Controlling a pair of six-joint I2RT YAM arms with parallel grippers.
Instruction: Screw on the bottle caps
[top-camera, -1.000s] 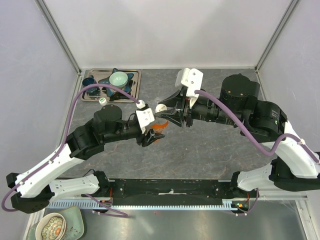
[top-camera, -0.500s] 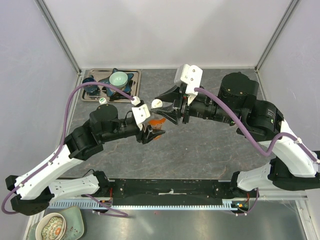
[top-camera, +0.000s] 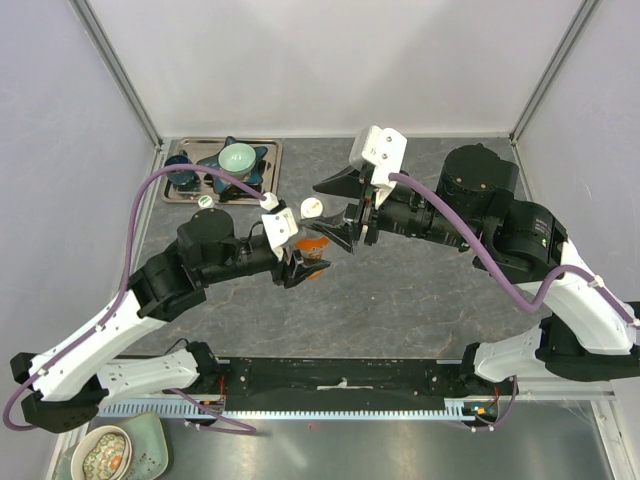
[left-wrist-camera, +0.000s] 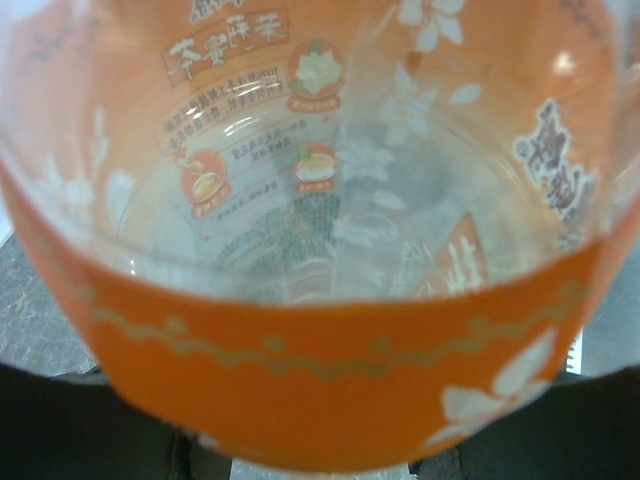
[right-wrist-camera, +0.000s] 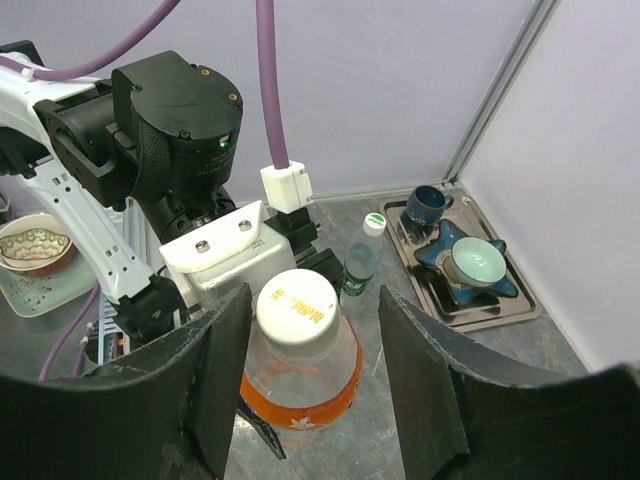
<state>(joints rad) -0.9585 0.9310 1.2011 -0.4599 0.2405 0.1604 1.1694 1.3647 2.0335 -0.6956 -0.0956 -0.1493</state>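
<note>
While filling the left wrist view, hiding the left fingers behind the orange bottle (left-wrist-camera: 320, 390) and blurring its label print. Masking the bottle's base in the right wrist view, leaving the threading of the cap (right-wrist-camera: 296, 305) impossible to judge. Clamping the bottle body with the left gripper (top-camera: 297, 264) over the middle of the table (top-camera: 420, 300), cap end up. Straddling the cap with the right gripper (right-wrist-camera: 312, 300), jaws parted, touching neither side. Reaching inward with both arms, elbows bowed outward, wrists meeting. Showing the capped green bottle (right-wrist-camera: 358, 265) just beside the tray (top-camera: 195, 145), far from both grippers.
</note>
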